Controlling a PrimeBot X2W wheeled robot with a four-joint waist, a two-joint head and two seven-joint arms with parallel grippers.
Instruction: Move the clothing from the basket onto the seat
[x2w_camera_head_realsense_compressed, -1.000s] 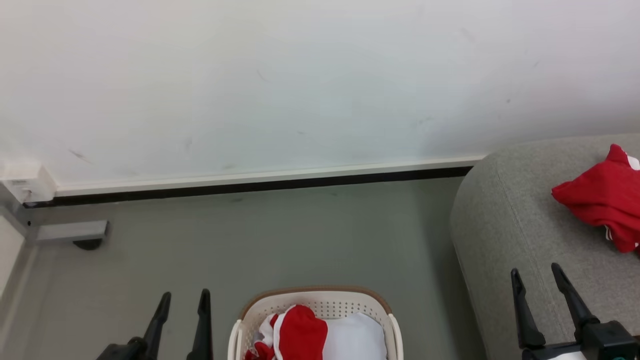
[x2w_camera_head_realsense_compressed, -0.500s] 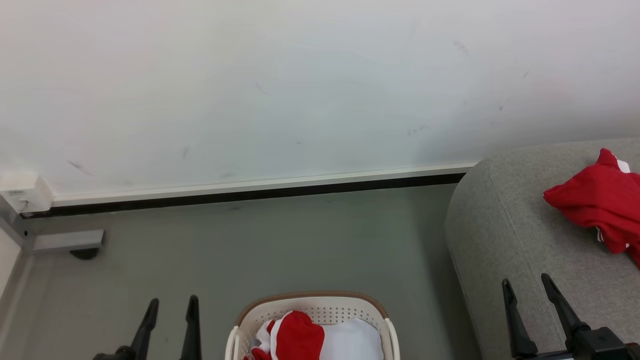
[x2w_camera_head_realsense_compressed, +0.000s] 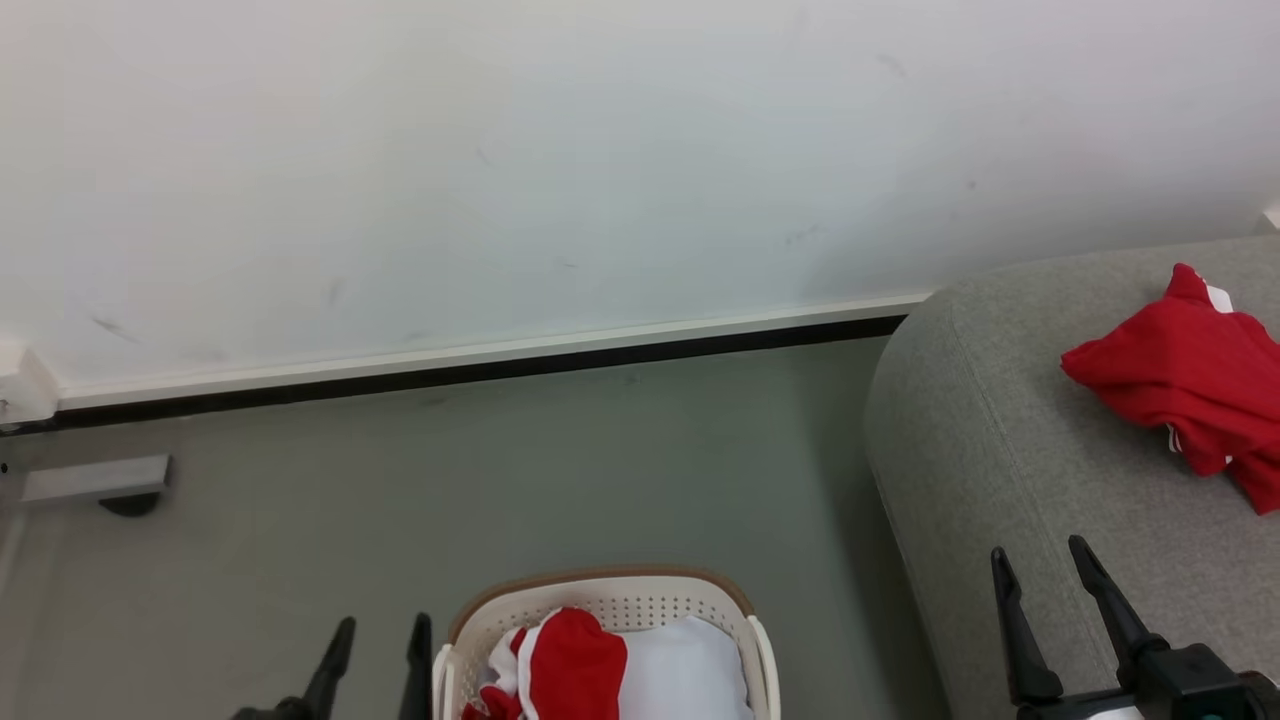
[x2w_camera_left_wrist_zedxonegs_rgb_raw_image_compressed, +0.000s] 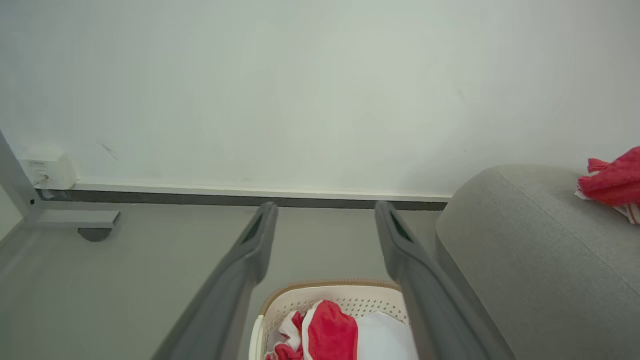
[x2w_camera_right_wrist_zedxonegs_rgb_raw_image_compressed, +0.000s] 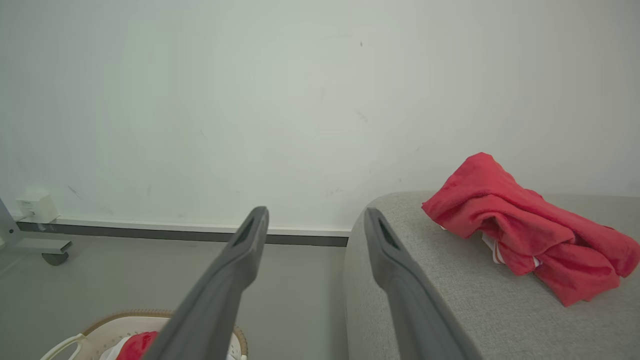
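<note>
Evidently, left pincer (x2w_camera_head_realsense_compressed: 383, 625) and right pincer (x2w_camera_head_realsense_compressed: 1038, 552) are held released. Clothing (x2w_camera_head_realsense_compressed: 570, 660) in the basket (x2w_camera_head_realsense_compressed: 600, 580) is judged soft, light, best pinched at its red hump.

The left gripper (x2w_camera_head_realsense_compressed: 383, 625) is sitting low at the near left, fingers pointing far and standing apart, holding nothing. The right gripper (x2w_camera_head_realsense_compressed: 1038, 552) is sitting at the near right, fingers likewise spread and empty.
</note>
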